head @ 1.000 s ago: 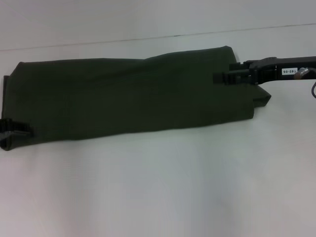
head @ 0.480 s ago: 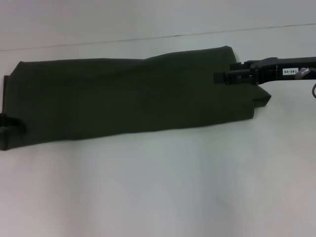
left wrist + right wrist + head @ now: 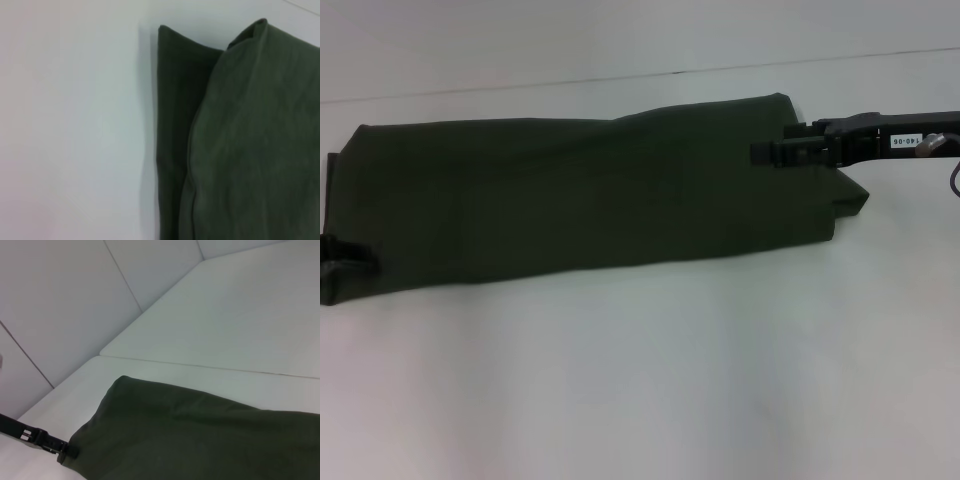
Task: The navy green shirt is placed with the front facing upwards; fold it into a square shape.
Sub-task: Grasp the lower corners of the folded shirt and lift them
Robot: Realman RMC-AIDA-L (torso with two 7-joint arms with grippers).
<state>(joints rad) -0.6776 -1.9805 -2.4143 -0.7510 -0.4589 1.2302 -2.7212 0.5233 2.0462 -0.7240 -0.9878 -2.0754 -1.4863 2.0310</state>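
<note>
1. Olive cloth: the shirt (image 3: 590, 195) lies on the white table (image 3: 650, 380) as a long band running across it, plain green side up, no lettering showing.
2. Left gripper (image 3: 342, 252) sits at the band's left end, near corner, touching the cloth; I cannot tell whether it is open or closed.
3. Right gripper (image 3: 782, 153) sits at the right end, over the far part of the band; it is open.
4. Likely step: bringing one end over the other to shorten the band toward a square.
5. Risk: the right end is uneven, with a flap (image 3: 855, 200) poking out beside the gripper. A lift there may catch only the top layers, so the layers below sag or slide.
6. Risk: if the two ends rise unevenly, the band could skew and give crooked edges.
7. Around: only the table and a seam line (image 3: 620, 77) behind the shirt; nothing blocks the fold.
</note>
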